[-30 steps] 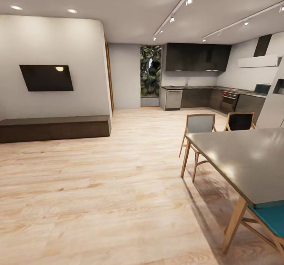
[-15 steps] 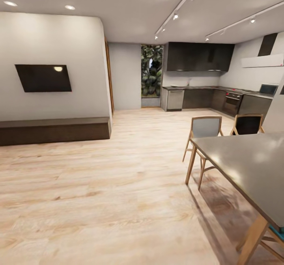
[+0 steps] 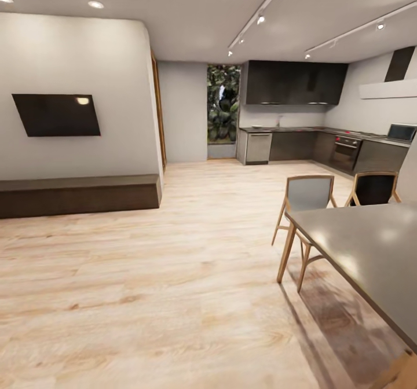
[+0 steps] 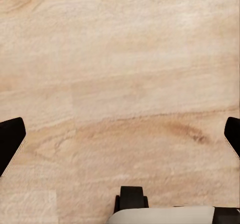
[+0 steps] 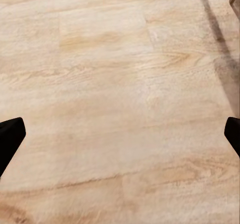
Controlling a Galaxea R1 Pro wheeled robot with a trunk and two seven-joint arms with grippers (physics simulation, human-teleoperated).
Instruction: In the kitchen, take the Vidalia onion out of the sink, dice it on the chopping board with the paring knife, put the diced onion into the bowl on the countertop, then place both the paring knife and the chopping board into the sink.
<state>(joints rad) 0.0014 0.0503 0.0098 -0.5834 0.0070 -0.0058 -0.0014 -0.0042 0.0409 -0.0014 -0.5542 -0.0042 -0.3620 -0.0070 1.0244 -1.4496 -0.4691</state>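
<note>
The kitchen lies far off at the back of the room, where a grey countertop (image 3: 289,128) runs over dark cabinets. At this distance the sink, Vidalia onion, chopping board, paring knife and bowl are too small to make out. In the left wrist view my left gripper (image 4: 120,139) is open, its black fingertips (image 4: 10,141) wide apart over bare wooden floor. My right gripper (image 5: 120,139) is likewise open above the floor, nothing between its fingertips (image 5: 10,136).
A grey dining table (image 3: 370,250) with two wooden chairs (image 3: 307,195) stands close on the right. A low dark bench (image 3: 78,195) and a wall TV (image 3: 55,114) are on the left. Open wooden floor (image 3: 191,250) stretches toward the kitchen, with its oven (image 3: 346,153).
The whole view has shifted as the camera moved forward: the table and chairs slid right and down in the picture, and the blue chair left the view.
</note>
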